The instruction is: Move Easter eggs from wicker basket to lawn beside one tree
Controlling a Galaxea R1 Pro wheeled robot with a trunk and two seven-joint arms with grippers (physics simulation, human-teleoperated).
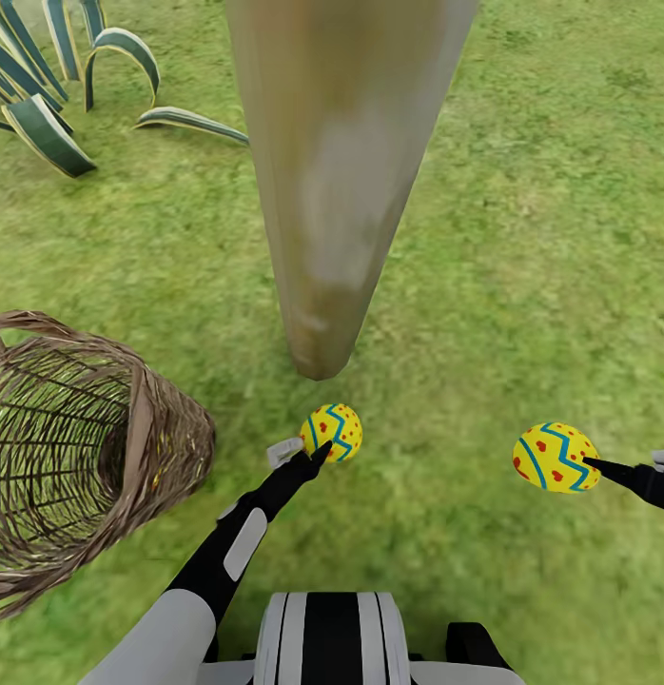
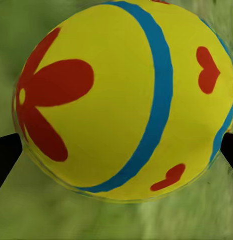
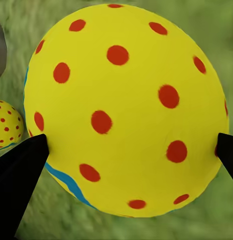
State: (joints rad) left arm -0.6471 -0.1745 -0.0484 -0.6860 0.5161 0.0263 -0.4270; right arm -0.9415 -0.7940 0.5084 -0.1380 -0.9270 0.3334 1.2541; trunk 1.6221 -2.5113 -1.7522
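My left gripper (image 1: pixel 318 449) clasps one Easter egg (image 1: pixel 333 431) by the tree (image 1: pixel 337 190); my right gripper (image 1: pixel 598 466) clasps another egg (image 1: pixel 555 458)

The left gripper (image 1: pixel 318 447) reaches toward the frame centre, clamped on an egg (image 1: pixel 332 431) — the right gripper (image 1: pixel 598 468), at right edge, grips another egg (image 1: pixel 555 458).

Tree (image 1: pixel 337 171): trunk's upper part cut off by the head view's top edge.
Wicker basket (image 1: pixel 132 447): left side cut off; contents unclear through the weave.
Right end effector (image 1: pixel 598 466): mostly beyond the frame's right edge.
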